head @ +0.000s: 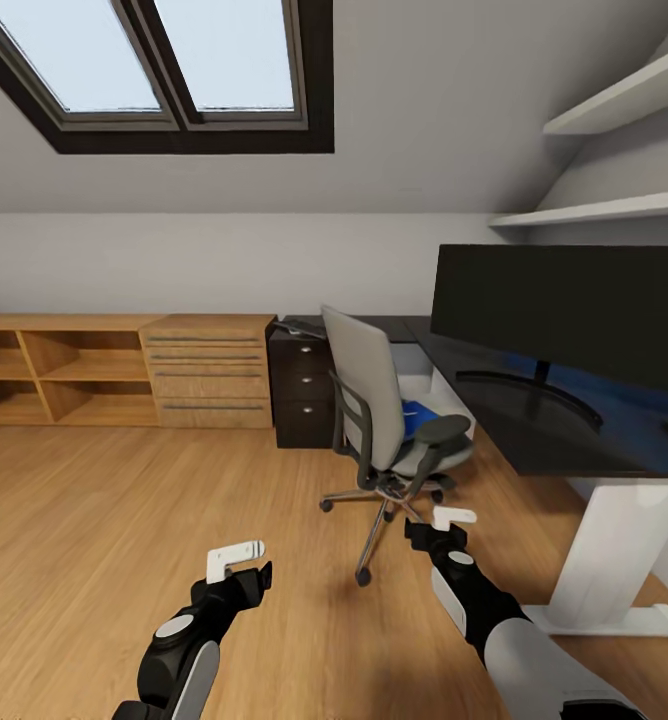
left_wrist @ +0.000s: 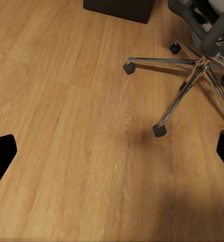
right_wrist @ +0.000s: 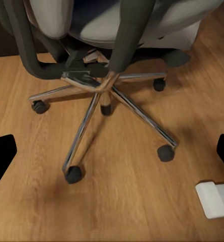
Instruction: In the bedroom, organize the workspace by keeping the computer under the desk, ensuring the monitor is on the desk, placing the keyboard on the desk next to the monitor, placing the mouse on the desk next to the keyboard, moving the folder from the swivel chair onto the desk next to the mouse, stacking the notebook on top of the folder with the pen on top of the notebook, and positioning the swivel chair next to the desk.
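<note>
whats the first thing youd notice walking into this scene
The swivel chair stands in the middle of the wood floor, its seat facing the desk, with the blue folder lying on its seat. At the right, the wide black monitor sits on the glossy black desk. Overhead, a dark-framed skylight is set in the sloped ceiling.
</note>
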